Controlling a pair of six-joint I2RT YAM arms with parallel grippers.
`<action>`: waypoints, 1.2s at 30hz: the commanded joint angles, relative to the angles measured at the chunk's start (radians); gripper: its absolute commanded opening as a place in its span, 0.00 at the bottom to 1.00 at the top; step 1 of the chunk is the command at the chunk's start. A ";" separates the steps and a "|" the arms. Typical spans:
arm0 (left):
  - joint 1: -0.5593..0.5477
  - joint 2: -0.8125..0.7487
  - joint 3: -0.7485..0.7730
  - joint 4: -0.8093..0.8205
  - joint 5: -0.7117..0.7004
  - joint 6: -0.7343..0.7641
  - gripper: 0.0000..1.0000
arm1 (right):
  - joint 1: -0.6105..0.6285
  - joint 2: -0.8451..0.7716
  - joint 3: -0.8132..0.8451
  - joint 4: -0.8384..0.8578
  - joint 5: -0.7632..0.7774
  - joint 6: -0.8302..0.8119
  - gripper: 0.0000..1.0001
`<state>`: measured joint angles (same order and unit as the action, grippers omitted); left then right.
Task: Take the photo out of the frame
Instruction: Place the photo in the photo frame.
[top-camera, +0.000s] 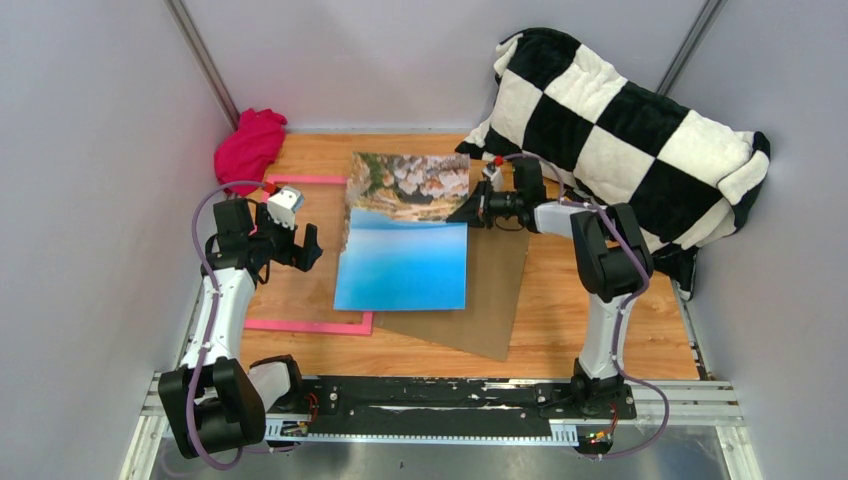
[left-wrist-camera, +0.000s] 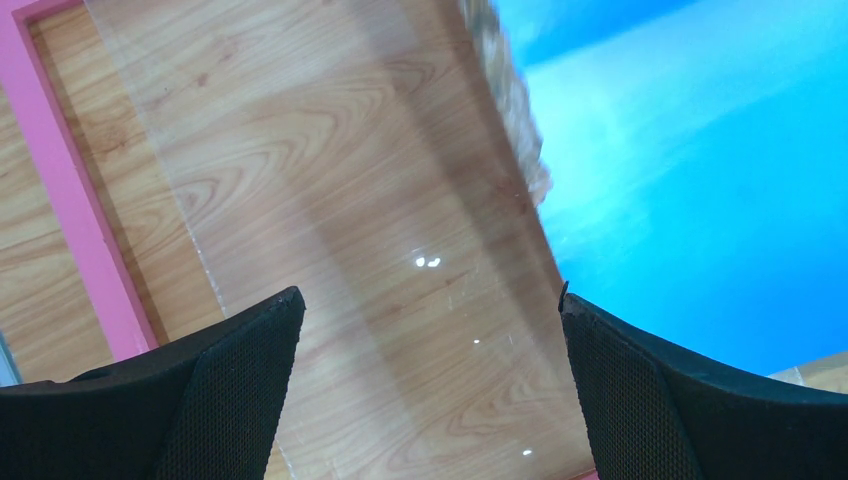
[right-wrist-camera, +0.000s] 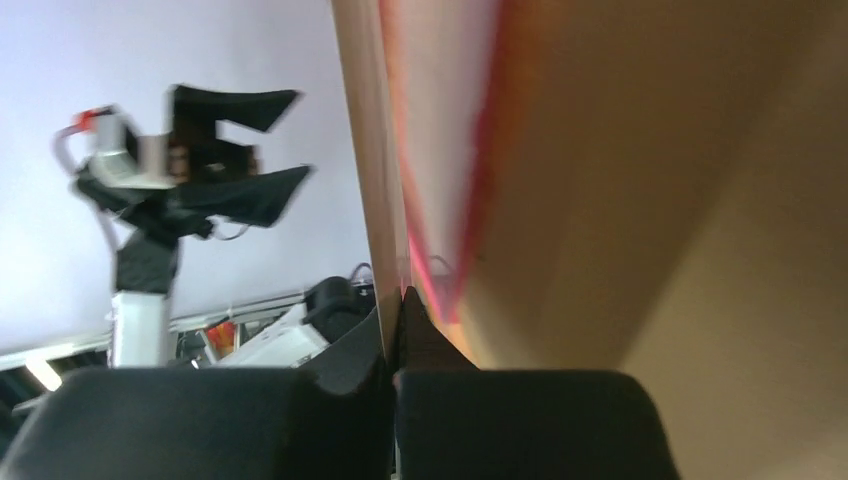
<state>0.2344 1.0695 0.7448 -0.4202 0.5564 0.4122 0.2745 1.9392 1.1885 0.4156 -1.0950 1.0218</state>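
The photo (top-camera: 400, 255), blue sea below and pale rocks above, is raised off the table and bends along its rocky top part. My right gripper (top-camera: 468, 212) is shut on its right edge; in the right wrist view the sheet (right-wrist-camera: 370, 150) runs edge-on into the closed right gripper (right-wrist-camera: 400, 300). The frame (top-camera: 305, 327), a thin pink border, lies flat on the table at the left, partly under the photo. My left gripper (top-camera: 310, 247) hangs open over it, holding nothing. In the left wrist view the left gripper (left-wrist-camera: 430, 296) is above a clear pane (left-wrist-camera: 350, 200), between the pink border (left-wrist-camera: 85, 220) and the photo (left-wrist-camera: 700, 180).
A loose brown cardboard sheet (top-camera: 490, 300) lies under and to the right of the photo. A magenta cloth (top-camera: 250, 145) sits in the back left corner. A large black-and-white checkered pillow (top-camera: 620, 130) fills the back right. Grey walls close in both sides.
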 joint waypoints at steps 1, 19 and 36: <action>0.007 -0.017 -0.015 0.013 0.001 0.014 1.00 | 0.016 0.052 -0.045 -0.136 0.050 -0.191 0.00; 0.008 -0.016 -0.015 0.014 0.000 0.016 1.00 | 0.085 0.098 -0.055 -0.150 0.153 -0.207 0.00; 0.008 -0.020 -0.016 0.013 0.004 0.019 1.00 | 0.124 0.096 -0.028 -0.230 0.195 -0.261 0.29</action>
<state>0.2344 1.0683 0.7437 -0.4202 0.5560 0.4156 0.3801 2.0274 1.1408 0.2569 -0.9253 0.8143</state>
